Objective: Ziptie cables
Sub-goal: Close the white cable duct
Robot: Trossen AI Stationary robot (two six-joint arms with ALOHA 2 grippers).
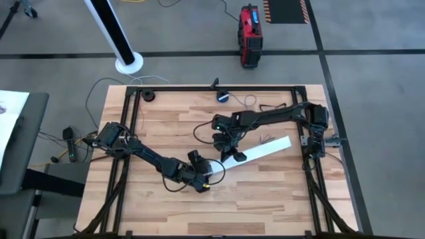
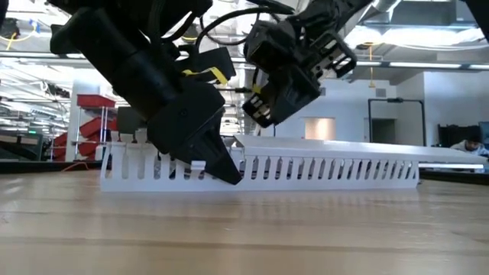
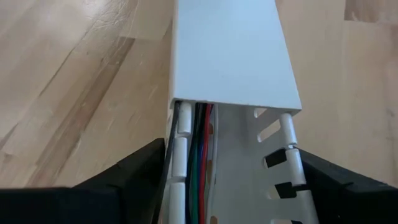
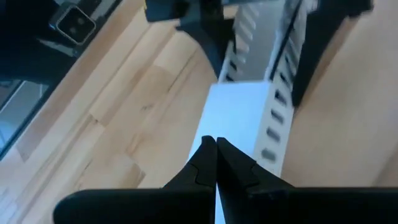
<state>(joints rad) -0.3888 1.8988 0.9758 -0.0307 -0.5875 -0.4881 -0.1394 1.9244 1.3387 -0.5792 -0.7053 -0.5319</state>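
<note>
While my left gripper point(image 1: 203, 182) straddles the near end of the slotted white duct point(image 1: 262, 151), its fingers point(image 3: 124, 180) stand apart, one against each side wall, so I am bracing the channel rather than pinching anything thin; the cables point(image 3: 198, 155) lie inside that channel, a bunch of black, red, green and blue wires running lengthwise between the perforated walls and vanishing under the white cover point(image 3: 231, 53) that caps the duct farther on. My right gripper point(image 1: 229, 147) hangs over the capped stretch, fingertips pressed together and pointing down at the cover, holding nothing that I can see; in the low view it hovers just above the duct's top edge while the left one sits down at table level.

The duct's long axis runs on a slant across the wooden table point(image 1: 166, 123), from my left gripper up toward the right arm's base; the wires follow the same line. So the bundle lies straight ahead of my left gripper and directly between its fingers, whereas the right gripper is beside the covered part, with the lid between it and the wires. By my judgement the left is nearer to the exposed cables, and any next move on them must work along that axis from the open end; I see what look like a few zipties on the table just behind the duct, near the right arm.
</note>
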